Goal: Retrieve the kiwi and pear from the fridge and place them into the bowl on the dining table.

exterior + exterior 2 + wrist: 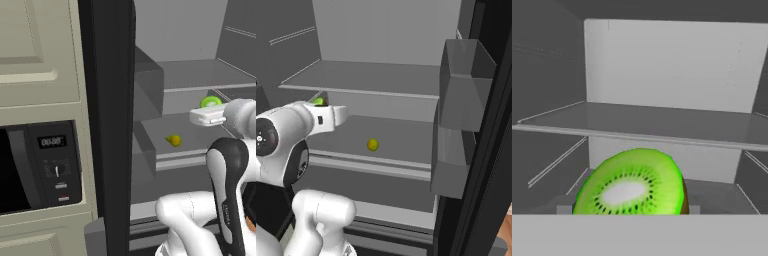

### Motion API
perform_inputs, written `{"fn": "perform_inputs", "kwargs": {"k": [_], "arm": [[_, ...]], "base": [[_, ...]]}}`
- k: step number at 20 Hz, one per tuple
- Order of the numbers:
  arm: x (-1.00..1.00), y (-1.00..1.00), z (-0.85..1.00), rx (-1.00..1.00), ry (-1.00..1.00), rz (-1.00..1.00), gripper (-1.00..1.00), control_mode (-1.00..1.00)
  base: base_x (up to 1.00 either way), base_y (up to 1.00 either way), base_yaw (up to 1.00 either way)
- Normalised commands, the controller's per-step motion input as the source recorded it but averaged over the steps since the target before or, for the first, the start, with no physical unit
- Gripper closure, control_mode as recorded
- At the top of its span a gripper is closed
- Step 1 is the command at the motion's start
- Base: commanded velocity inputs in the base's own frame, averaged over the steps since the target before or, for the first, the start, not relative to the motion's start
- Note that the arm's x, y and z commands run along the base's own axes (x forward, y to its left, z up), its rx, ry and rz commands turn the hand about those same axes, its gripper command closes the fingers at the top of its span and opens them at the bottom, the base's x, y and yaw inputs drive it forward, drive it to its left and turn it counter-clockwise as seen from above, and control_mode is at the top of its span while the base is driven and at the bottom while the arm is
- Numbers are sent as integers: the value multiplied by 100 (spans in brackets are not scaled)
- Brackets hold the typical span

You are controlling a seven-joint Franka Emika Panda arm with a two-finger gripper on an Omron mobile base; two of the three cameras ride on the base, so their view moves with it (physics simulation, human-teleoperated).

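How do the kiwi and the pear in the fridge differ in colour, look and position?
The kiwi is bright green, showing a cut face with a white core and dark seeds; the pear is plain yellow. The kiwi is held in the gripper; the pear lies apart, nearer the shelf's middle. Only the pear sits on the fridge shelf.

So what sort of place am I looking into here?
A kitchen, looking into an open fridge: grey shelves holding a pear, and a kiwi in the gripper, with a built-in microwave in the cabinets alongside.
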Motion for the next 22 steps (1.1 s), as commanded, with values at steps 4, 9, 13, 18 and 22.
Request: {"fn": "perform_inputs", "kwargs": {"k": [4,9,13,18,22], "arm": [[0,0,0,0,0,0,100,100],[0,0,0,0,0,0,100,100],[0,0,0,0,0,0,100,100],[0,0,0,0,0,0,100,100],[0,0,0,0,0,0,100,100]], "base": [[-82,-5,-3],[-100,-10,-4],[-100,-8,-3],[-97,-9,0],[-70,-6,7]]}}
